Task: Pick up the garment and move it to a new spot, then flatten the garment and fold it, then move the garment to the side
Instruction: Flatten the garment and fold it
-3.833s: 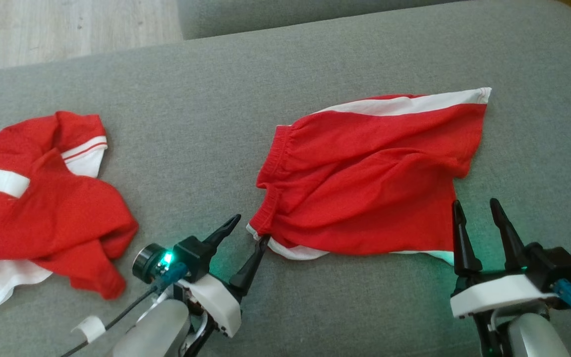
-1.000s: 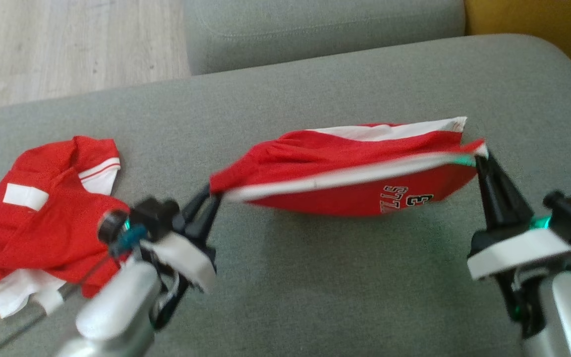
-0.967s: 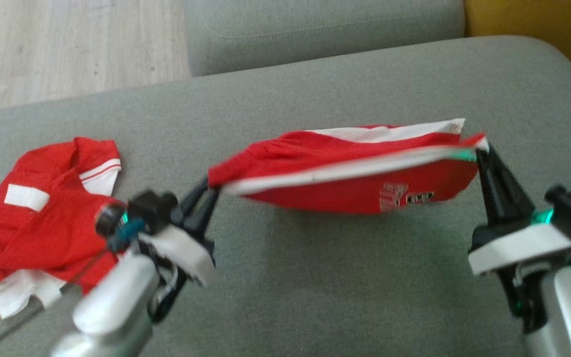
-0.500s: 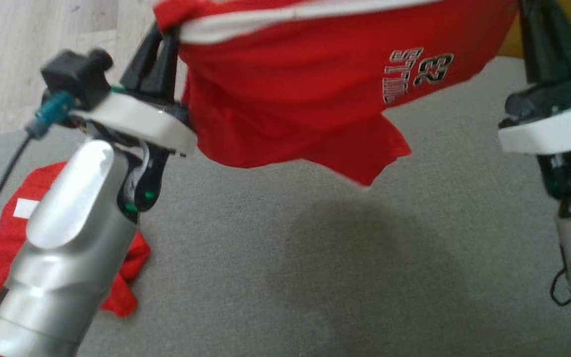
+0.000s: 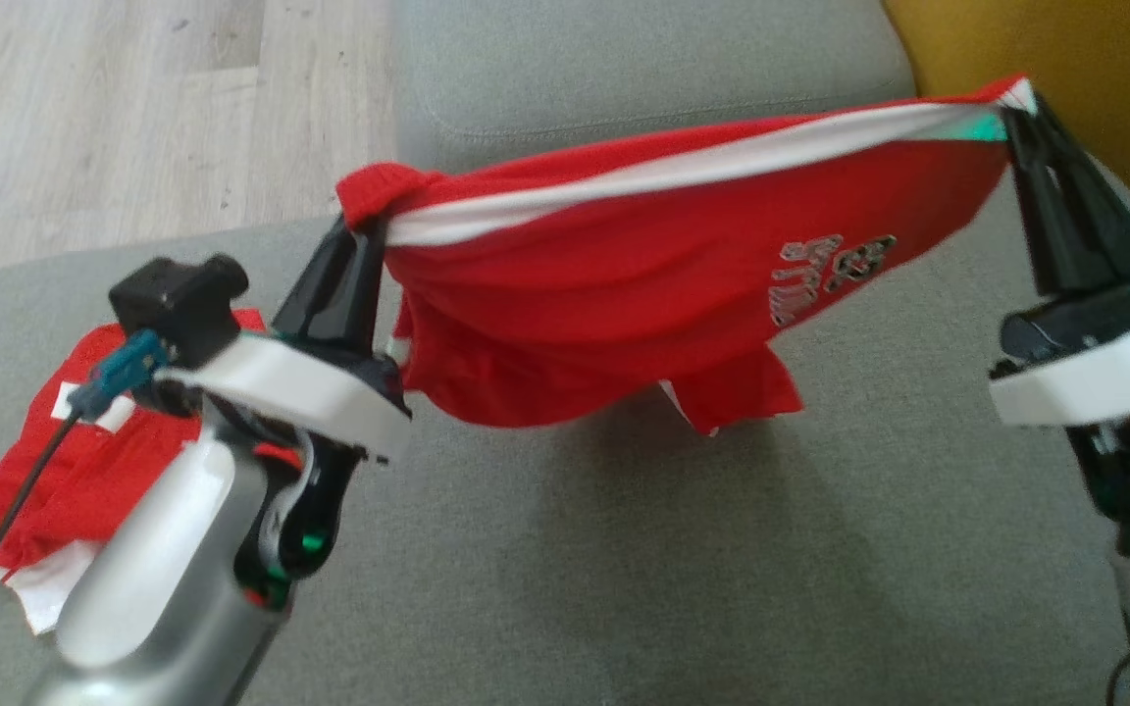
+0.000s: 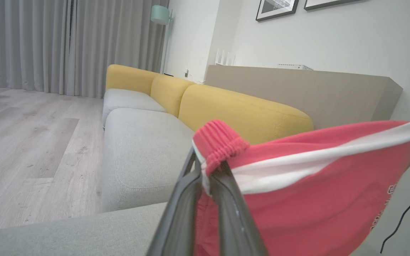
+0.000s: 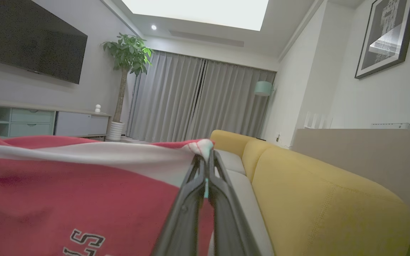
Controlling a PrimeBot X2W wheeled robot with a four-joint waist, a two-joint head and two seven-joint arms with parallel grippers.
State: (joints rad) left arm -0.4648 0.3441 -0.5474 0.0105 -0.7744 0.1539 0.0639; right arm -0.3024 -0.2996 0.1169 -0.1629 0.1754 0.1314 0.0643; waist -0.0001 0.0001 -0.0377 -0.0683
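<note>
Head view first: we have the red shorts (image 5: pixel 683 284) up in the air, stretched between both arms above the grey sofa seat (image 5: pixel 624 569) and clear of the cushion. The left gripper (image 5: pixel 361 235) is clamped on the elastic waistband corner at the left. The right gripper (image 5: pixel 1016 103) is pinched tight on the white-striped corner at the far right. The cloth sags between them, with the printed lettering facing us. A second red garment (image 5: pixel 55 471) lies crumpled on the seat at the near left, partly behind the left arm.

Over to the left wrist view: the two dark fingers (image 6: pixel 178 213) close on the ribbed waistband, and the white stripe runs off to the right. Beyond it we see the yellow backrest (image 6: pixel 240 110) and the wooden floor (image 6: pixel 30 142).

Right wrist view now: the fingers are together, with the hem corner nipped at their tips. The shorts spread away to the left, with grey curtains (image 7: pixel 198 103) and a potted plant (image 7: pixel 126 64) far behind.
</note>
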